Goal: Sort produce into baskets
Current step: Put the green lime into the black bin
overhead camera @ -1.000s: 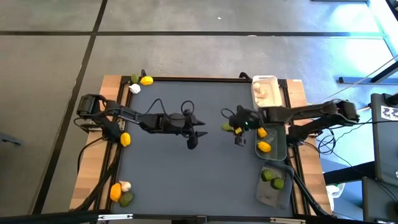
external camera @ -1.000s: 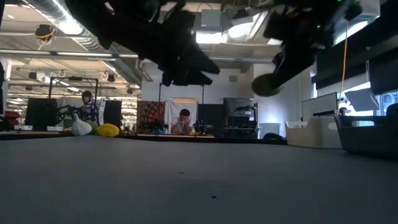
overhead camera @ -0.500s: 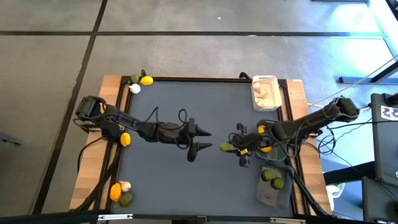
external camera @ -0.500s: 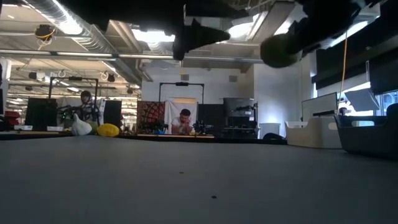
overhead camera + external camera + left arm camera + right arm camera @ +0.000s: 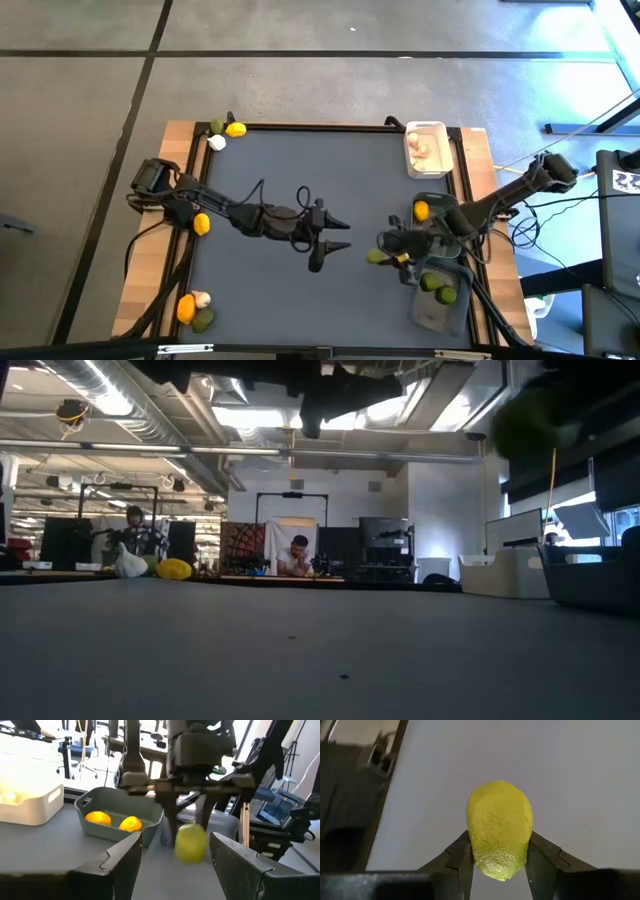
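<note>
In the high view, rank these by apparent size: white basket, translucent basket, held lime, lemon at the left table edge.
1. Translucent basket
2. White basket, slightly smaller
3. Lemon and lime in the right gripper: too alike to rank

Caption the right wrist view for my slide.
Right tool grips a yellow-green lime above the grey table.

The dark table (image 5: 300, 290) bears three baskets (image 5: 426, 150) (right edge) and scattered produce (image 5: 195, 308).
</note>
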### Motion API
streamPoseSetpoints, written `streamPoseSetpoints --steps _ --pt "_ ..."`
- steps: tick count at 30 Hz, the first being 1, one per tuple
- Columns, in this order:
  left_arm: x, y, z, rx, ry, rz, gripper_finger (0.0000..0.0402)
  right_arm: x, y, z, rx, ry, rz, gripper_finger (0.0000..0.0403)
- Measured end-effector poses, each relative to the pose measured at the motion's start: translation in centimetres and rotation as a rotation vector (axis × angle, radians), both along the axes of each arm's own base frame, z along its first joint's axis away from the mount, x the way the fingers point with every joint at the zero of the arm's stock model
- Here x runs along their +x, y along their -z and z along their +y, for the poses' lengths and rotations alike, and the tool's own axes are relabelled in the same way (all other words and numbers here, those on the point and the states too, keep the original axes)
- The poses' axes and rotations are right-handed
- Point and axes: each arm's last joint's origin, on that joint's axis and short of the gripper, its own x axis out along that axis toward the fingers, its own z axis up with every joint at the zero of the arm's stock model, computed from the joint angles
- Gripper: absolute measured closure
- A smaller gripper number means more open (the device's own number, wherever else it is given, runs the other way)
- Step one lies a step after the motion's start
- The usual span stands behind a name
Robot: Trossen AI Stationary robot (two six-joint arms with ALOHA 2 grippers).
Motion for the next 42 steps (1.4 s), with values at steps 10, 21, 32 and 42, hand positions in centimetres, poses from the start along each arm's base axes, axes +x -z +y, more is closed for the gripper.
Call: streamPoseSetpoints --steps 10,21,32,42 --pt "0.0 0.3 0.0 0.007 -0.012 0.024 0.0174 -4.9 0.4 3.8 0.147 0.049 0.238 0.0269" --pt "0.0 0.5 0.1 0.0 -0.033 0.039 0.0174 -10.3 1.2 6.4 0.244 0.246 0.488 0.0269" --pt "0.0 0.5 0.4 0.007 -0.061 0.039 0.0174 -13.6 2.7 5.5 0.026 0.476 0.583 0.0269" --pt "0.0 0.6 0.4 0.005 -0.061 0.042 0.0174 -13.7 5.8 5.5 0.014 0.489 0.628 0.0238"
